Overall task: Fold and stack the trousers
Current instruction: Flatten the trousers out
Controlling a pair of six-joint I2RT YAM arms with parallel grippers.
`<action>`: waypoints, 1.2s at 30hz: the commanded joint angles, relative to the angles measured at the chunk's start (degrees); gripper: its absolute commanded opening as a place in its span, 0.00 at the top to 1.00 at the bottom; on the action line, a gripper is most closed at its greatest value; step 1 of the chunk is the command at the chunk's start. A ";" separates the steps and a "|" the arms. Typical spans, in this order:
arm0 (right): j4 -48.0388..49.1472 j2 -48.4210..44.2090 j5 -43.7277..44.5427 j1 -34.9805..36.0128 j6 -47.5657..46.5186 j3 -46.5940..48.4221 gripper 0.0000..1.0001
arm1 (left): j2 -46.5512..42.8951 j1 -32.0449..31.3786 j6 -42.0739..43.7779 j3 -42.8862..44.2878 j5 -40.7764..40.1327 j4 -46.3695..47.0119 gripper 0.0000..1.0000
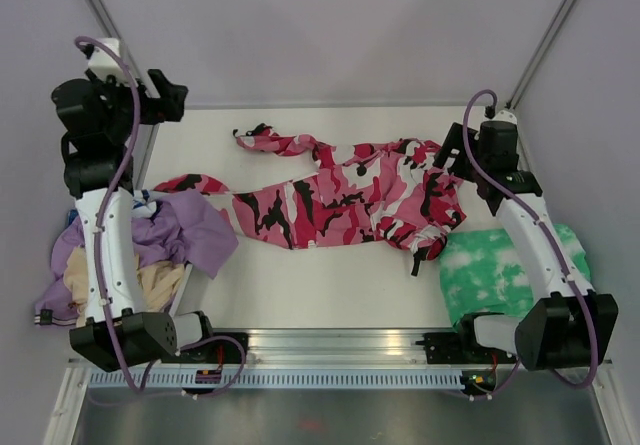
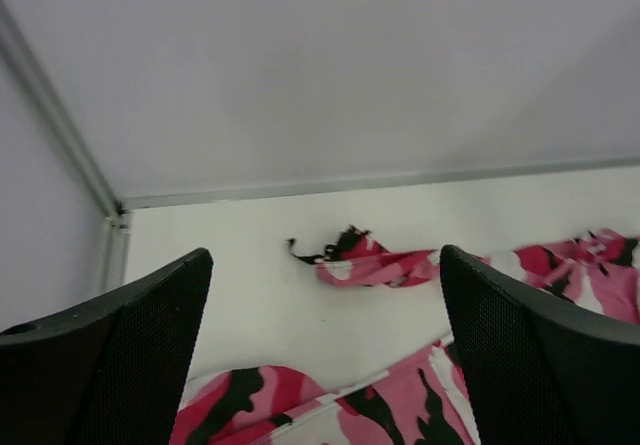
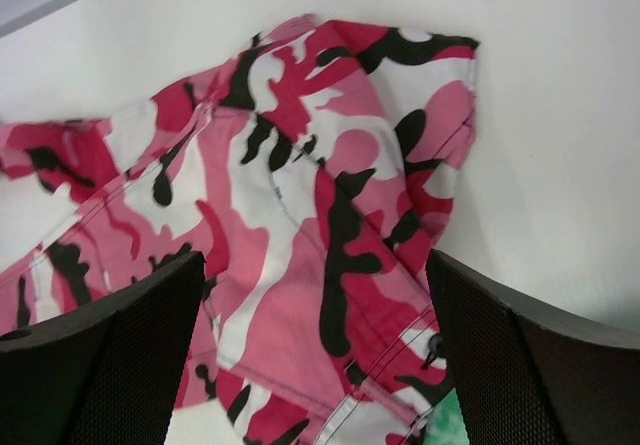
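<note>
Unfolded trousers are lying across the bench.
From above, they are sprawling mid-bench, legs trailing leftward. At the left wrist, the left fingers are standing wide, holding nothing. At the right wrist, the right fingers are standing wide above the cloth, empty.

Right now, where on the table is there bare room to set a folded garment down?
The widest bare patch of table lies between the trousers and the near rail, flanked by the lilac clothes and green tie-dye garment. A smaller one sits far-left, behind the legs. Both near corners are crowded.
</note>
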 commanded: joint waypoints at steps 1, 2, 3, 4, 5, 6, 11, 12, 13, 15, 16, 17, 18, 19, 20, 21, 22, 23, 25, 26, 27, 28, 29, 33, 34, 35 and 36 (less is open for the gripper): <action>7.53 1.31 6.71 -2.01 3.47 -3.61 0.02 | -1.41 -6.40 -0.99 -2.69 2.63 -2.54 0.00; 8.50 2.01 5.48 -2.62 3.38 -3.97 0.02 | -1.06 -8.33 -1.34 -3.40 1.82 -2.98 0.01; 9.38 4.02 5.04 -4.72 3.47 -3.98 0.02 | 0.42 -8.87 -3.87 -4.02 1.55 -3.33 0.03; 9.56 5.34 5.21 -5.52 3.56 -3.63 0.02 | 1.40 -9.31 -5.72 -5.15 1.81 -3.34 0.04; 9.56 7.44 5.47 -6.14 4.34 -3.10 0.02 | 2.45 -10.27 -7.83 -5.86 2.33 -3.07 0.06; 9.91 8.16 5.65 -7.10 5.04 -2.58 0.02 | 3.77 -11.15 -11.50 -6.65 2.69 -2.55 0.07; 22.91 10.36 7.41 -8.08 9.70 -7.14 0.02 | 14.48 -20.81 -14.95 -9.30 -2.93 4.30 0.10; 24.49 12.72 7.14 -8.86 11.10 -6.88 0.02 | 16.24 -20.92 -18.19 -8.86 -3.28 5.27 0.10; 24.59 14.22 6.88 -9.22 12.16 -6.44 0.02 | 18.09 -20.92 -19.52 -7.29 -5.29 5.80 0.11; 25.20 18.16 5.30 -10.10 13.40 -5.82 0.04 | 23.01 -20.92 -20.76 -5.18 -7.49 6.07 0.11; 27.12 19.23 4.86 -10.01 13.84 -6.00 0.04 | 25.64 -20.92 -20.94 -3.34 -10.38 6.24 0.11; 28.36 20.20 4.68 -10.10 13.93 -6.17 0.04 | 26.79 -20.83 -21.03 -2.45 -11.27 6.77 0.11; 29.24 22.21 4.68 -10.10 14.19 -6.17 0.04 | 27.85 -20.92 -21.21 -1.75 -11.89 7.29 0.11; 29.42 23.19 5.20 -10.01 14.45 -6.09 0.04 | 28.82 -20.92 -21.38 -0.78 -12.94 8.08 0.11; 29.95 25.11 5.47 -10.01 14.46 -6.17 0.04 | 29.70 -20.92 -21.73 -0.60 -13.21 10.09 0.11; 30.82 26.18 5.56 -10.10 14.28 -6.00 0.04 | 31.45 -20.92 -22.08 -0.25 -13.74 11.16 0.11; 31.44 27.23 4.86 -10.19 13.32 -5.91 0.04 | 32.51 -20.92 -22.26 0.10 -13.92 11.95 0.10; 32.32 29.16 4.25 -10.45 12.53 -5.82 0.04 | 33.56 -20.92 -22.52 0.54 -13.92 13.00 0.10; 33.99 31.19 1.88 -10.80 11.56 -5.12 0.04 | 36.73 -20.92 -22.26 2.30 -14.62 13.01 0.10; 34.34 33.02 1.00 -11.15 11.03 -4.68 0.04 | 37.70 -20.92 -21.91 2.91 -15.15 13.01 0.10; 34.96 33.91 0.29 -11.16 10.85 -3.81 0.05 | 39.27 -20.92 -21.04 3.79 -16.46 13.01 0.10; 35.31 34.70 -1.02 -11.16 10.76 -3.28 0.06 | 39.98 -20.92 -20.60 4.15 -17.25 13.01 0.10; 35.84 36.37 -1.81 -11.16 10.76 -2.84 0.10 | 40.77 -20.92 -19.98 4.59 -17.87 13.01 0.10; 36.02 39.98 -3.57 -11.16 11.64 0.41 0.19 | 43.94 -20.92 -19.89 6.52 -19.02 13.10 0.10; 36.10 40.51 -3.75 -11.16 11.73 0.68 0.21 | 45.08 -20.92 -19.98 6.70 -19.11 13.01 0.10; 36.19 41.30 -3.84 -11.16 11.82 0.94 0.26 | 45.52 -20.92 -19.98 6.79 -19.28 13.01 0.11; 36.54 41.48 -3.84 -11.16 11.73 1.21 0.29 | 46.14 -20.92 -19.98 7.05 -19.28 13.01 0.11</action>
